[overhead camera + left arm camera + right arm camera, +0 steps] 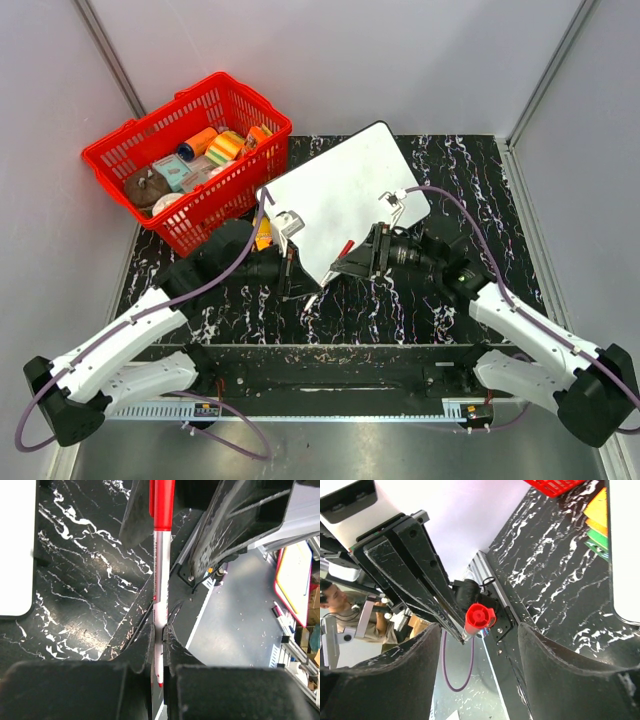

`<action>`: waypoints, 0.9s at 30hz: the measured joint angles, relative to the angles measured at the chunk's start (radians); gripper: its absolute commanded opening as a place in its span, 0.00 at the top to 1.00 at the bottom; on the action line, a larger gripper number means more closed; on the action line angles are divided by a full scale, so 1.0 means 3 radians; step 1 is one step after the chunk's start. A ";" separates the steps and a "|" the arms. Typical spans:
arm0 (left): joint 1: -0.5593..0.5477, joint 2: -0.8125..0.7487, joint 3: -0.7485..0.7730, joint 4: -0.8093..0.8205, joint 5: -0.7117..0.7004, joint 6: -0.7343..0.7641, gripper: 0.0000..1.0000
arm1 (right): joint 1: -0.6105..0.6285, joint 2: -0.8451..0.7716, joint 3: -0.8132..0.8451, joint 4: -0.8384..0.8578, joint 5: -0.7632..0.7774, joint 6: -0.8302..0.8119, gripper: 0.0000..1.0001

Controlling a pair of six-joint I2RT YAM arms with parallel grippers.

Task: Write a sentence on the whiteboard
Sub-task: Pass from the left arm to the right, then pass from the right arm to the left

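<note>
Basket (pixel 200 215): far left of the table (pixel 470 290), behind the left arm, well away from the work. It holds several small packs and rolls, too jumbled to count.
Left gripper (pixel 160 635): clamped on the pen (pixel 161 570), fingers pressed to the white barrel near its back end. I judge the grip is this low so that the capped end sticks out free for the other arm.
Pen: held off the table near the near edge of the board and pointing across to the right gripper. It is not touching the board.
Cap (pixel 479 615): red, on the pen, end-on to the right wrist camera. With it on, no writing is possible, so I take uncapping to be the step in hand.
Whiteboard (pixel 340 190): lies flat mid-table, turned at an angle, between the two arms and just behind both grippers, so either arm can likely reach it.
Sentence: none shows. The board face is blank in every view, so the task looks barely begun.
Right gripper (pixel 480 630): fingers apart, one on each side of the cap with a gap on both sides, gripping nothing. It seems lined up to close on the cap and pull it off while the left holds the barrel.
Risk: if the cap is pinched off-centre, the pen may twist in the left grip.
Count: one basket, one pen, one cap, one board, two arms, two grippers, no written words.
</note>
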 measured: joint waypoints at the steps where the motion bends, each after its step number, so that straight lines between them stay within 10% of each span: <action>1: 0.0000 -0.0009 0.0000 0.0024 0.0020 -0.0014 1.00 | 0.0032 0.0023 0.0000 0.0076 0.0006 0.0025 0.35; 3: 0.0000 -0.0018 0.0000 0.0067 0.0055 -0.0045 1.00 | 0.0103 0.0064 0.0000 0.0212 0.0008 0.0081 0.43; 8: 0.0000 -0.0019 0.0000 0.0112 0.0109 -0.0083 1.00 | 0.0267 0.0167 -0.0034 0.0570 0.0037 0.0251 1.00; 10: -0.0004 -0.0019 0.0025 0.0076 0.0111 -0.0093 1.00 | 0.0275 0.0195 -0.0085 0.0682 0.0056 0.0287 1.00; 15: -0.0003 -0.0019 0.0038 0.0031 0.0103 -0.0092 0.42 | 0.0294 0.0121 -0.0197 0.0774 0.0163 0.0360 1.00; 25: 0.0001 -0.0080 -0.0055 0.0300 0.0145 -0.0235 0.38 | 0.0312 -0.0589 -0.0299 0.0514 0.0865 0.0347 1.00; 27: 0.0001 -0.0046 -0.0070 0.0336 0.0179 -0.0261 0.51 | 0.0312 -0.0589 -0.0299 0.0495 0.0916 0.0347 1.00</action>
